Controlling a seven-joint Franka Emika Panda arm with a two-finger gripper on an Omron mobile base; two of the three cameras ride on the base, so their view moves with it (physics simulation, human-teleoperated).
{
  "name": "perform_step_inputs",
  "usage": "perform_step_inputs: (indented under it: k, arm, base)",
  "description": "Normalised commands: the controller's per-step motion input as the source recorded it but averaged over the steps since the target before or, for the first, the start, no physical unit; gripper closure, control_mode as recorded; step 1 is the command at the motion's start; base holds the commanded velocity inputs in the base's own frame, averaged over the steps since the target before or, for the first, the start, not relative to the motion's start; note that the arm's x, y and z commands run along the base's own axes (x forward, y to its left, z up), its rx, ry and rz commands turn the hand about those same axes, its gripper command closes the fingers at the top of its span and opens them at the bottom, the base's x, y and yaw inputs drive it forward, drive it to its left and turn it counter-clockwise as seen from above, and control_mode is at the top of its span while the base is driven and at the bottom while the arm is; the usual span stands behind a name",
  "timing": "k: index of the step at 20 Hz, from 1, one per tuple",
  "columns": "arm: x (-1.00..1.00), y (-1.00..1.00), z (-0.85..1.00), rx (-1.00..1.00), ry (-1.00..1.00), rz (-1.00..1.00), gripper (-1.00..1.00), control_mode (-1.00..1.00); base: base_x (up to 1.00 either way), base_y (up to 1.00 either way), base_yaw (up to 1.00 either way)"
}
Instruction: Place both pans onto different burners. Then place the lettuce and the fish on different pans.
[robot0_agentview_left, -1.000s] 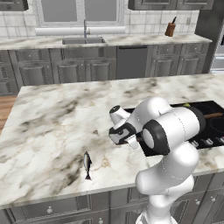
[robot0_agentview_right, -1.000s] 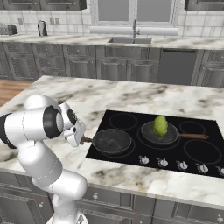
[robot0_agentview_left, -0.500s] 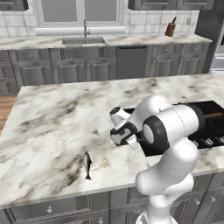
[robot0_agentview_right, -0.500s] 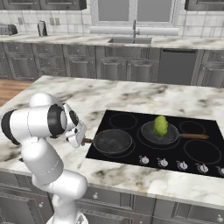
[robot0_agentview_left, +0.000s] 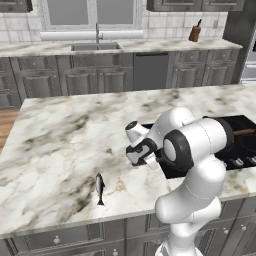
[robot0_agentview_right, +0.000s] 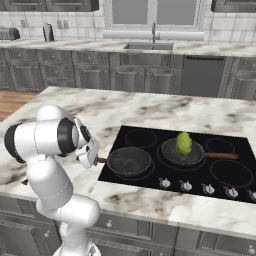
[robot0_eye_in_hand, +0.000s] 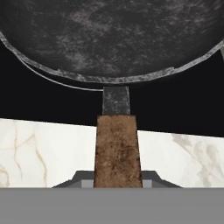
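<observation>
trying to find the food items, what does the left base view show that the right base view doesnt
Left base view: the fish lying on the marble island counter, well left of the arm, and a knife block on the back counter.

Right base view: the lettuce sitting in the far pan, the near pan bare on its front-left burner, the cooktop knobs, and a toaster at the back.

Both: the black cooktop, the sink, and the arm reaching to the cooktop's left edge.

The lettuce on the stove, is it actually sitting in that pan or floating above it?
Touching. In the right base view the lettuce rests inside the far pan, its underside meeting the pan's dark floor with no gap showing.
</observation>
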Motion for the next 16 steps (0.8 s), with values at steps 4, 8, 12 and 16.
perform_step_inputs:
  k: [4,8,12,16]
  arm:
    - [0.00,0.00,0.00,0.00,0.00,0.00,1.00,-1.00]
    - [0.00,0.00,0.00,0.00,0.00,0.00,-1.00,-1.00]
    - [0.00,0.00,0.00,0.00,0.00,0.00,-1.00,-1.00]
    - [0.00,0.00,0.07,0.00,0.00,0.00,-1.00,-1.00]
  base:
    - [0.00,0.00,0.00]
    - [0.00,0.00,0.00]
    - [0.00,0.00,0.00]
    - [0.00,0.00,0.00]
